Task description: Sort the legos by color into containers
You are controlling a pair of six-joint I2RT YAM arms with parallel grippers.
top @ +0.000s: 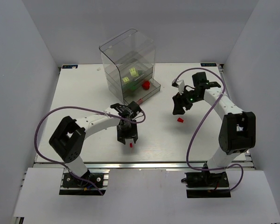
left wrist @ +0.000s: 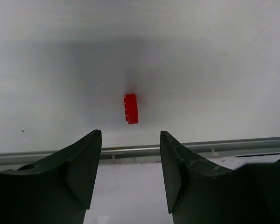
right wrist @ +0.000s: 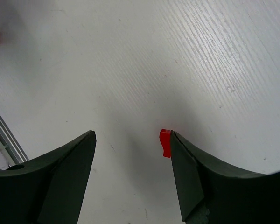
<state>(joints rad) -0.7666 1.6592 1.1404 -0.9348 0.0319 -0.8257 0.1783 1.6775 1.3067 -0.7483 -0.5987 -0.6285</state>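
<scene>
Legos (top: 130, 145) lie on our white table (top: 79, 93), which pale grey walls (top: 23, 56) box in. At left, our left gripper (top: 129, 137) hangs with fingers spread and empty over one red brick (left wrist: 131, 108), near the metal rail (left wrist: 224, 145) at the near edge. At the far middle stand the containers (top: 130, 60), with yellow-green bricks (top: 129, 76) in an upper drawer and a red piece (top: 145, 85) in a lower one. At right, our right gripper (top: 179, 108) is also spread and holds nothing. Another red lego (right wrist: 164, 143) sits on the table just beside one finger.
</scene>
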